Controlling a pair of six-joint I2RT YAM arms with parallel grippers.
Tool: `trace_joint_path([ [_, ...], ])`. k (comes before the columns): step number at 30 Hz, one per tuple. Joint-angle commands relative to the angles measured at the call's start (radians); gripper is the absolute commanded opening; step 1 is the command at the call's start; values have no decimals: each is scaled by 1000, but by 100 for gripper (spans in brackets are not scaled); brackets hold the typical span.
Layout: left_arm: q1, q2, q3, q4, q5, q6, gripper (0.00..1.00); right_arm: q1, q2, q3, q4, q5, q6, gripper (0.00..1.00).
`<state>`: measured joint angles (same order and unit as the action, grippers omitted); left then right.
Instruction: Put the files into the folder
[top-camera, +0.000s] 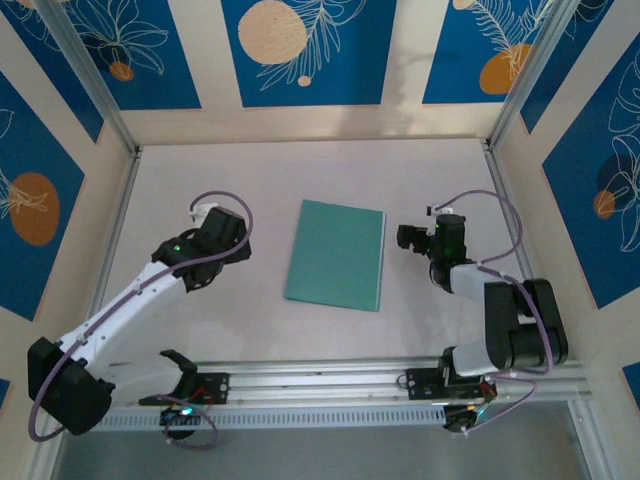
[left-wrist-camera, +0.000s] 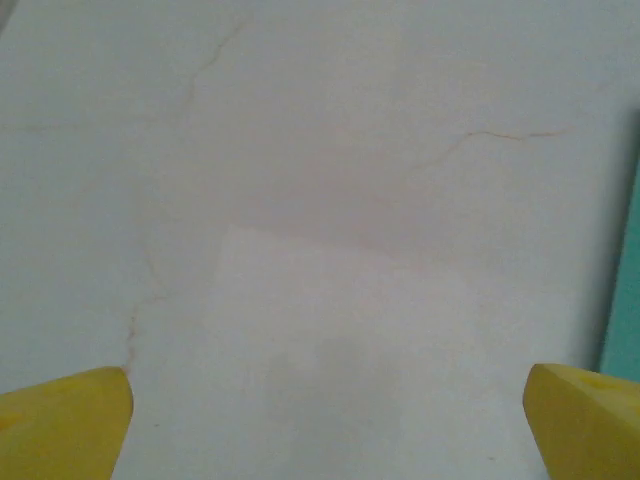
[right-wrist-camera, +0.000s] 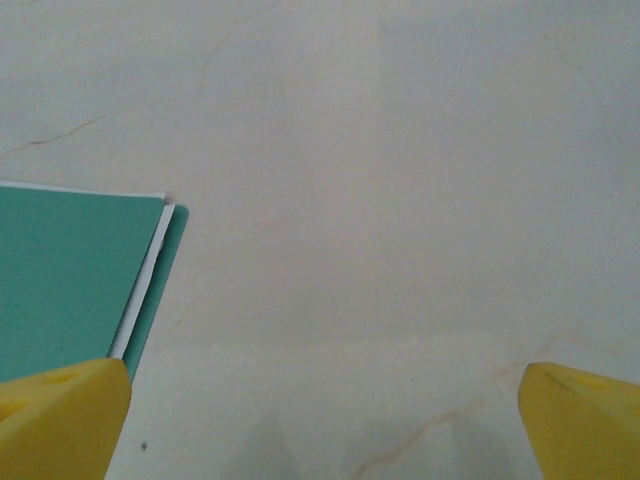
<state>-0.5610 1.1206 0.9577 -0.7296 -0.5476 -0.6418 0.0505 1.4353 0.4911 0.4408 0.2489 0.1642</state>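
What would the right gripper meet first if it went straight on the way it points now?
Most likely the bare table: the open right gripper points down at it, with nothing in between. The folder lies left of that line, though depth is unclear.

The wide-spread yellow fingers of the left gripper (left-wrist-camera: 328, 390) span bare, pale, faintly veined tabletop (left-wrist-camera: 320, 150), with open room ahead. Just outside the right-hand finger runs the edge of a flat teal-green card folder (left-wrist-camera: 628, 290). The right gripper (right-wrist-camera: 325, 380) has its jaws parted over free table too. The folder's corner, with a white paper sheet (right-wrist-camera: 142, 280) edging out, lies flat beside the left-hand finger.
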Motion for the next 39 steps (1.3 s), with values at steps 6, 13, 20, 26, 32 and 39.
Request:
trace_joint_path([
  [6, 1, -90, -80, -40, -145, 57, 100, -33, 83, -112, 452, -122, -71, 99],
  [13, 17, -172, -244, 249, -276, 311, 100, -38, 91, -86, 393, -86, -51, 99],
  [20, 224, -25, -397, 789, -111, 608, 100, -34, 86, -85, 386, -78, -51, 99],
  [26, 308, 237, -495, 1340, 42, 747, 100, -34, 86, -85, 384, -77, -51, 99],
  [32, 341, 411, -553, 1636, 79, 761, 100, -34, 86, -85, 384, -79, -51, 99],
  [39, 394, 382, -631, 1713, 186, 703, 100, -34, 86, -85, 383, -78, -51, 99],
])
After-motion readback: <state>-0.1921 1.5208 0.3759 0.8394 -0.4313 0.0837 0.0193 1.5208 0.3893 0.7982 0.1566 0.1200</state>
